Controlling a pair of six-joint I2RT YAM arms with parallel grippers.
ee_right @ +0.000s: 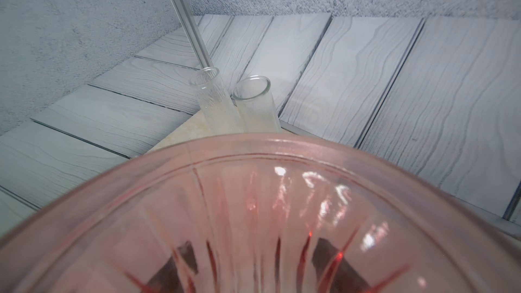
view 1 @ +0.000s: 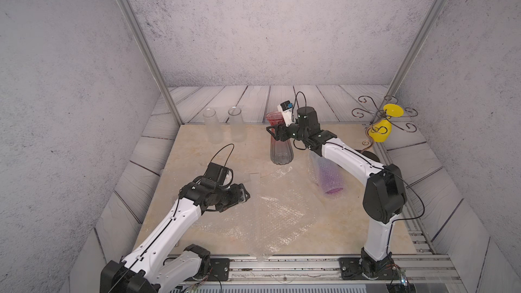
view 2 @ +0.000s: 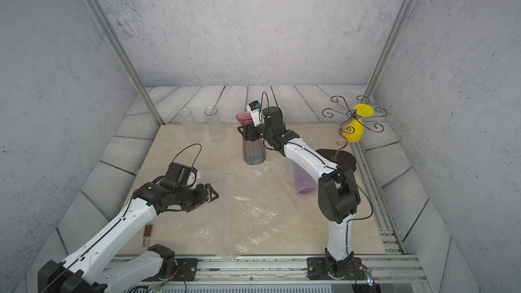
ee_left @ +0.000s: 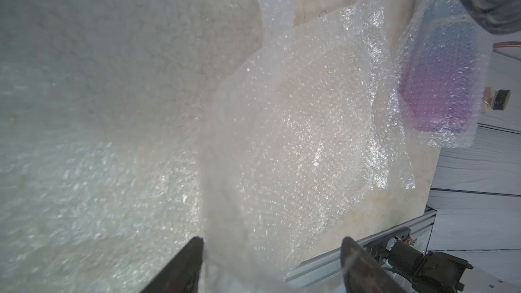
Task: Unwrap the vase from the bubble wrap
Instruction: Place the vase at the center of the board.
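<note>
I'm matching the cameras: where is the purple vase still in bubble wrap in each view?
Top view: purple vase, right of centre.
Top view: purple vase, right of centre.
Left wrist: purple vase, wrap still on.
Right wrist: not in it.
Shared landmark: flat bubble wrap sheet beside it.

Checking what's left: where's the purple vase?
In both top views the purple vase, wrapped in bubble wrap, sits on the table's right side, under the right arm and beside the red vase.

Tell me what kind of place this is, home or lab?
Likely a staged lab robot cell: aluminium frame posts, printed plank backdrop panels, arm bases bolted to a slotted rail.
</note>
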